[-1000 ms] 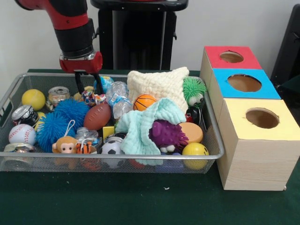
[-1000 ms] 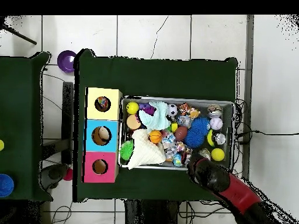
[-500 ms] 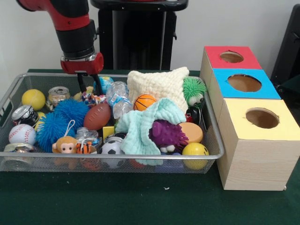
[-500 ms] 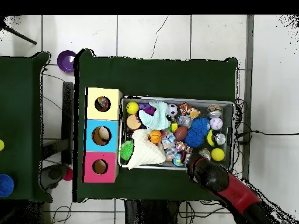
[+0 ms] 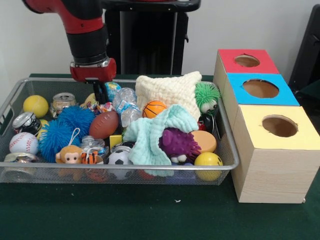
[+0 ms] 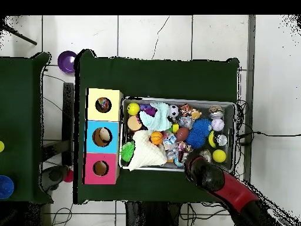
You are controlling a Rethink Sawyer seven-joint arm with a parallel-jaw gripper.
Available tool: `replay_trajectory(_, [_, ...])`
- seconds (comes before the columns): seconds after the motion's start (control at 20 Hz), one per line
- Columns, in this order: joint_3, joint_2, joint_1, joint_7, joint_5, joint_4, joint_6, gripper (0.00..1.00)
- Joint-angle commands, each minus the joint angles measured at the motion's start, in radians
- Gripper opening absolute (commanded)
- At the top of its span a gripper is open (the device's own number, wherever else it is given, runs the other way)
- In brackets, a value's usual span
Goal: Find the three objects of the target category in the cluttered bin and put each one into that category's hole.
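Front view: bin (image 5: 227, 150) on the green worktop (image 5: 150, 215) is packed with a brown football (image 5: 104, 124), blue spiky balls (image 5: 60, 131), a cream knit cloth (image 5: 167, 91) and a mint cloth (image 5: 157, 134). Gripper (image 5: 100, 92) dips in at the far rim; can't tell the jaws' state.

Overhead view: bin (image 6: 179, 100) touches the three-box row (image 6: 104, 136). Only here: items inside the yellow box hole (image 6: 103, 105) and blue box hole (image 6: 101, 136). Bare worktop past the bin's far side.

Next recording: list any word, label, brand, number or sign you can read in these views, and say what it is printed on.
No text can be read in either view.
The cans at the bin's left end carry printing, too blurred to read.
The crinkly wrappers show coloured print, also illegible.
The red, blue and yellow box tops are plain, with no labels.
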State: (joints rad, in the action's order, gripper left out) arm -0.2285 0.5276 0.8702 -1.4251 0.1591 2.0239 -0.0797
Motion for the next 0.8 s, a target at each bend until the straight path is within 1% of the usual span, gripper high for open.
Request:
replay_trajectory(0.05, [-0.017,0.038,-0.025,-0.170,-0.013,0.004,-0.027,0.00])
replay_trajectory(0.15, [-0.024,0.083,-0.029,-0.168,-0.033,0.024,-0.089,0.00])
replay_trajectory(0.25, [-0.031,0.103,-0.025,-0.168,-0.040,0.034,-0.106,0.00])
replay_trajectory(0.45, [-0.016,0.099,-0.030,-0.150,-0.021,0.017,-0.098,0.00])
replay_trajectory(0.6, [-0.013,0.099,-0.031,-0.142,-0.019,0.012,-0.113,0.00])
replay_trajectory(0.7, [-0.024,0.111,-0.026,-0.129,-0.022,0.018,-0.148,0.00])
replay_trajectory(0.8, [-0.034,0.138,-0.023,-0.116,-0.031,0.024,-0.196,0.00])
